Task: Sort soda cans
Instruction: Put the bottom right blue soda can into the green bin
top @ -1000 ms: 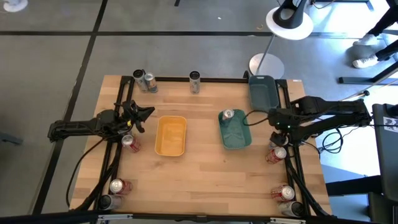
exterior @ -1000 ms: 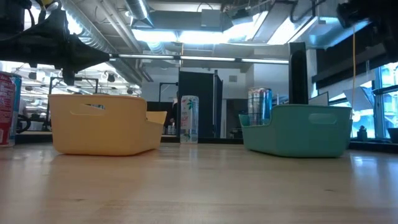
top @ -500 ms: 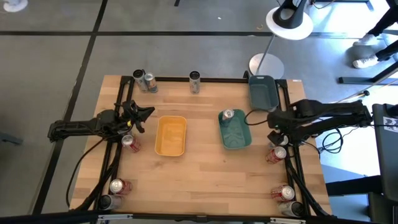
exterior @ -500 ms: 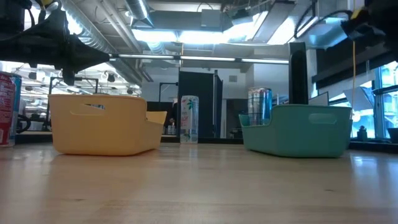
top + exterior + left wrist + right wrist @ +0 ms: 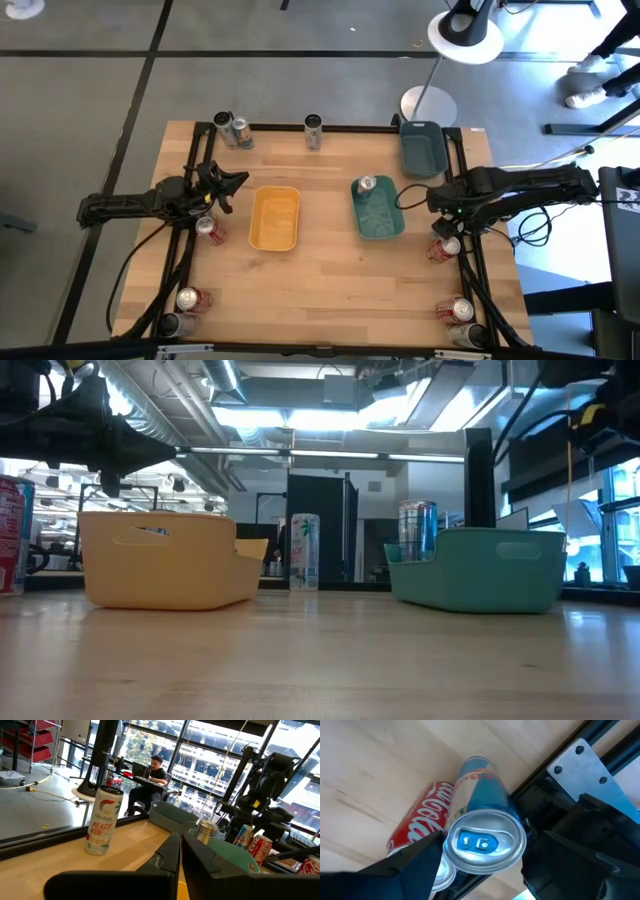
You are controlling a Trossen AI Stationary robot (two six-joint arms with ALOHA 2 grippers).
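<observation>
Looking straight down first, the left gripper (image 5: pixel 232 185) hangs clenched and empty over the table's left side, just off the yellow tray (image 5: pixel 275 218), with a red can (image 5: pixel 208 230) right below it. Over on the right edge, the right gripper (image 5: pixel 446 232) is down over a pair of cans (image 5: pixel 445 247) by the frame. One can (image 5: pixel 366 186) stands in the teal tray (image 5: pixel 379 216), and the grey tray (image 5: pixel 423 147) sits at the far right corner. More cans are scattered about: two at the far left corner (image 5: pixel 233 130), one at the far edge (image 5: pixel 314 130), some at both near corners.

From table height you get the yellow tray (image 5: pixel 160 558) on the left, the teal tray (image 5: pixel 480 568) on the right with a blue-silver can (image 5: pixel 417 530) poking above its rim, and a white can (image 5: pixel 304 551) between them further back.

Left wrist cam: fingers (image 5: pixel 170 857) pressed together, nothing between them, with a white Celsius can (image 5: pixel 104 820) upright ahead. A person sits at a desk beyond the table.

Right wrist cam: the jaws are spread wide around a blue-silver can (image 5: pixel 482 835), one on each side of its top; can't tell if they touch it. A red Coke can (image 5: pixel 422 822) stands touching it.
</observation>
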